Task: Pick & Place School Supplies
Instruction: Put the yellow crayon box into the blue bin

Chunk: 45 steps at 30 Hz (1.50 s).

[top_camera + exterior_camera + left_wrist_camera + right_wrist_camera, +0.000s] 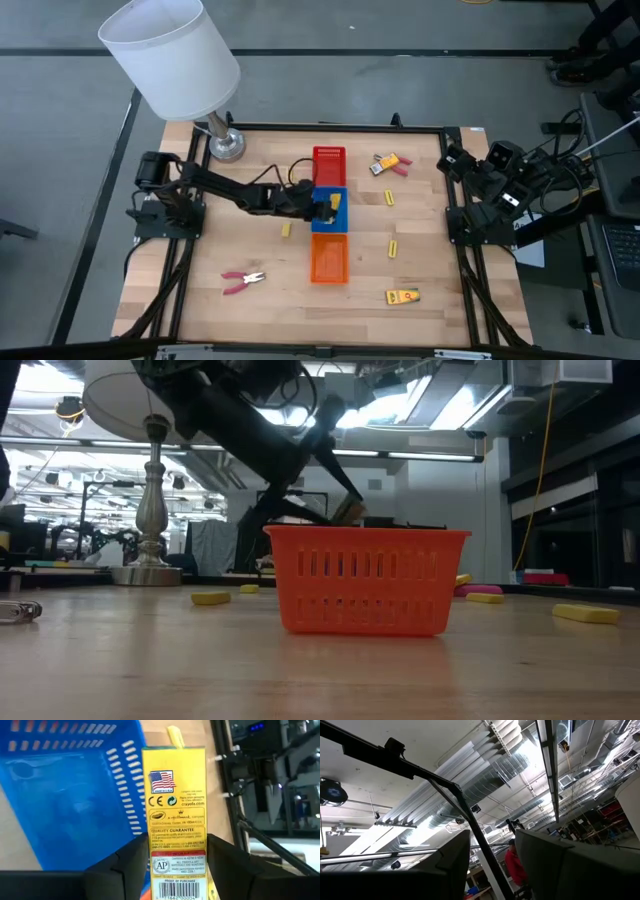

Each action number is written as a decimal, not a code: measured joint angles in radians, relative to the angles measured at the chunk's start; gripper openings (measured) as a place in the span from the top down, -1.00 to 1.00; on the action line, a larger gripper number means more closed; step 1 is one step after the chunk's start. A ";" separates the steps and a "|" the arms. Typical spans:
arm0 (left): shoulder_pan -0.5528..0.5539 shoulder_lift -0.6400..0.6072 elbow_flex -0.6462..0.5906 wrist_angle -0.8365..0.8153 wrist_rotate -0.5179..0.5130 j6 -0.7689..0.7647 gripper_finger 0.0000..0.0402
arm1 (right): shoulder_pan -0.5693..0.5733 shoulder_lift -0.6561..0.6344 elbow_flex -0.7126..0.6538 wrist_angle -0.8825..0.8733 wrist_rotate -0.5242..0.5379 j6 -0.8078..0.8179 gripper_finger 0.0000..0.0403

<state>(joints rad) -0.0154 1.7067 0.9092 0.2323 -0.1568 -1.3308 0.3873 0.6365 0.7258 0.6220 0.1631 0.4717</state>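
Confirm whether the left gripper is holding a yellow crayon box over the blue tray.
Yes: the left gripper clamps the yellow crayon box above the blue tray.

Left tool (329, 208) over blue tray (329, 190)

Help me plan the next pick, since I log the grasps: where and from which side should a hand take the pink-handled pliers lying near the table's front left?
Probably best across the two pink handles of the pliers, coming straight down from above. They lie flat on the table with handles slightly spread and open wood around them. The left hand is nearer, but holds a yellow crayon box over the blue tray.
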 joint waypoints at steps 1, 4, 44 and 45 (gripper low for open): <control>0.000 0.000 0.000 -0.003 -0.011 -0.006 0.02 | 0.002 0.000 0.000 0.000 0.000 0.000 0.19; 0.000 -0.004 0.001 -0.001 -0.046 0.007 -0.01 | 0.015 0.000 0.000 0.000 0.001 0.000 0.19; -0.141 -0.766 0.001 0.034 -0.288 1.010 -0.03 | -0.279 0.398 -0.135 -0.831 0.284 0.984 0.19; -0.149 -0.770 0.001 0.033 -0.292 1.018 -0.03 | -0.279 0.391 -0.170 -0.790 0.331 1.018 0.19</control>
<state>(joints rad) -0.1644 0.9365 0.9100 0.2650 -0.4490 -0.3132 0.1079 1.0276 0.5562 -0.1676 0.4940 1.4895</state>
